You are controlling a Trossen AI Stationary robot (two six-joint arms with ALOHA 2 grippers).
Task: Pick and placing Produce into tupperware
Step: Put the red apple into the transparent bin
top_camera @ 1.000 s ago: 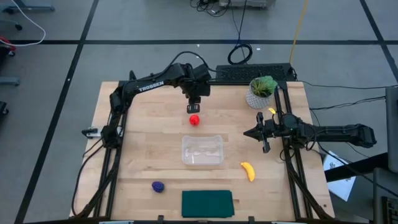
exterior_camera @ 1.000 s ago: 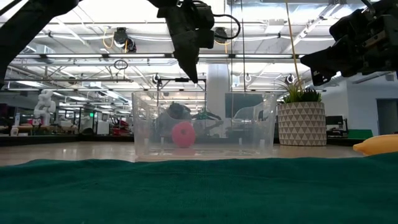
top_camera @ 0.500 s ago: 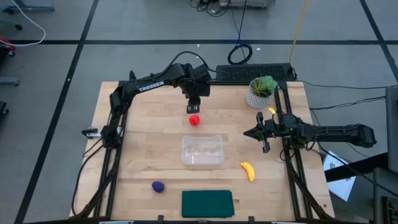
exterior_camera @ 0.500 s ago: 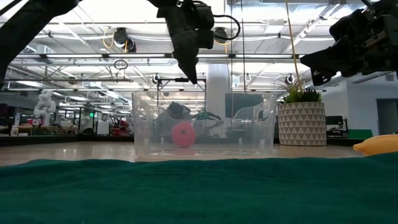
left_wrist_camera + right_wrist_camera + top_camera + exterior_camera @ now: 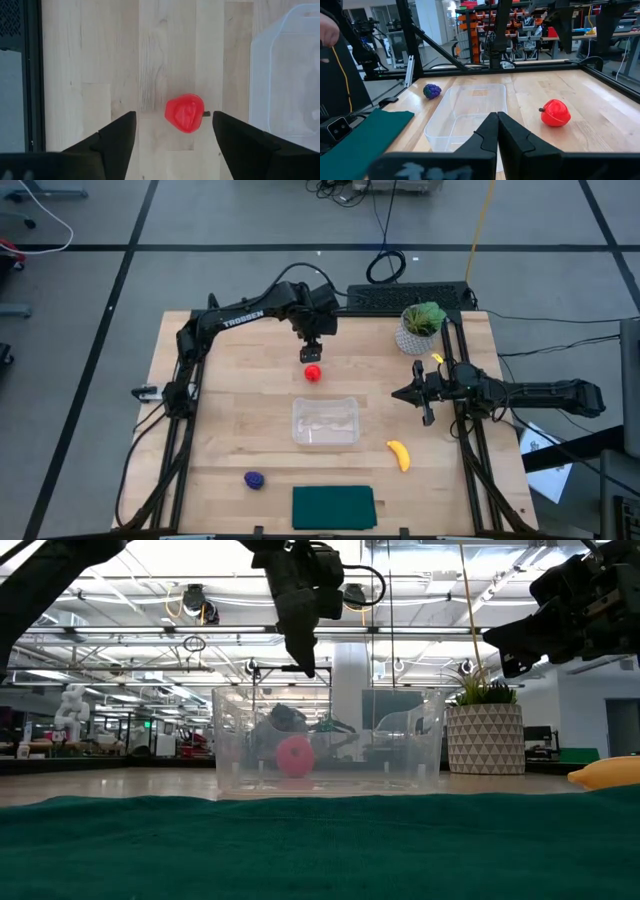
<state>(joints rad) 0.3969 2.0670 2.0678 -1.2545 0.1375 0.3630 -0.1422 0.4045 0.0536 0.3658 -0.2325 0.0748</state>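
We see left pincer (image 5: 313,352) hovering above red round piece (image 5: 313,372), fingers (image 5: 117,137) spread apart, nothing between them. Red piece rests on desk (image 5: 230,390) just beyond clear tupperware (image 5: 325,421). Banana (image 5: 399,455) lies near tub's right side; purple lump (image 5: 254,479) near green mat (image 5: 333,507). Right pincer (image 5: 426,393) waits at desk's right, fingers together, empty.

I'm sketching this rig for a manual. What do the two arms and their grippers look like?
Both arms are dark, near black, built of jointed tube-like segments on black frame posts. The left arm carries white TROSSEN lettering along one link, and a black cable loops over its wrist. The left gripper has two flat, dark, wedge-shaped fingers. The right gripper has matching dark fingers tapering to points.
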